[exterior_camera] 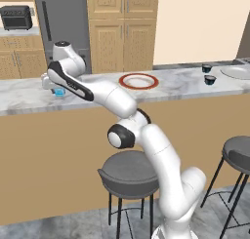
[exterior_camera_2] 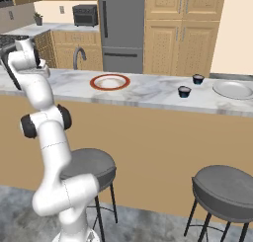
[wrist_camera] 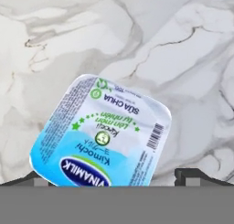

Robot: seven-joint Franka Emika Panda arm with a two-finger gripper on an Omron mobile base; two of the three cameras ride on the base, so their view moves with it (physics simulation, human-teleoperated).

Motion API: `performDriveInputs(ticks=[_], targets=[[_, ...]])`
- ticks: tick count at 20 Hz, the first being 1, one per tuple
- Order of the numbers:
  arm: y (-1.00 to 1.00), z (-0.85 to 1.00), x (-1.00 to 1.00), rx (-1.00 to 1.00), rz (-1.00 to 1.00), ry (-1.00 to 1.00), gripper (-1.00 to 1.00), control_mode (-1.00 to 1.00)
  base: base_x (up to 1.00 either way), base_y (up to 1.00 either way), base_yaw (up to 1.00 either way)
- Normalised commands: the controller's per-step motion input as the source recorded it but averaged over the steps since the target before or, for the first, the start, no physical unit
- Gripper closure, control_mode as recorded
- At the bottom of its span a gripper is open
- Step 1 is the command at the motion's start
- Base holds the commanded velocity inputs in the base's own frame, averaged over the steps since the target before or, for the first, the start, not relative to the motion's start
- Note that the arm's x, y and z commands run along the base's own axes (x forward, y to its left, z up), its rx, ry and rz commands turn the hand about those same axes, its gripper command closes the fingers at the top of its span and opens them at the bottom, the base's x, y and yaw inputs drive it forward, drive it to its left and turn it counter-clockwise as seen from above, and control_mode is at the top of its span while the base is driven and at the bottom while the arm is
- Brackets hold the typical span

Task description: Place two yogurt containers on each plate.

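Note:
A pale blue yogurt container (wrist_camera: 103, 136) with a blue-and-white printed lid sits on the marble counter. My gripper (wrist_camera: 116, 178) hangs right above it, open. Its two dark fingertips (wrist_camera: 194, 176) stand wide apart on either side of the cup's near edge and do not touch it. In the left base view this cup (exterior_camera: 59, 92) is at the counter's left end, under my hand (exterior_camera: 49, 82). The red-rimmed plate (exterior_camera: 138, 81) (exterior_camera_2: 109, 81) lies bare mid-counter. Two dark yogurt containers (exterior_camera: 206, 68) (exterior_camera: 210, 79) stand further right, and show in the right base view too (exterior_camera_2: 198, 79) (exterior_camera_2: 184, 91).
A pale grey round dish (exterior_camera: 237, 72) (exterior_camera_2: 232, 89) lies at the counter's right end. Dark stools (exterior_camera: 129, 174) (exterior_camera_2: 227, 191) stand in front of the counter. Wooden cabinets and a grey fridge (exterior_camera_2: 121, 28) line the back wall, with a toaster oven (exterior_camera: 15, 17) on the rear counter.

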Motion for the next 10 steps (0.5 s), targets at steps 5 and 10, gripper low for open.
performDriveInputs(ticks=[5,10], targets=[[0.12,-0.01,0.16,0.0,0.0,0.0,-1.0,-1.0,0.0,0.0,0.0],[0.02,-0.01,0.01,0.0,0.0,0.0,-1.0,-1.0,0.0,0.0,0.0]])
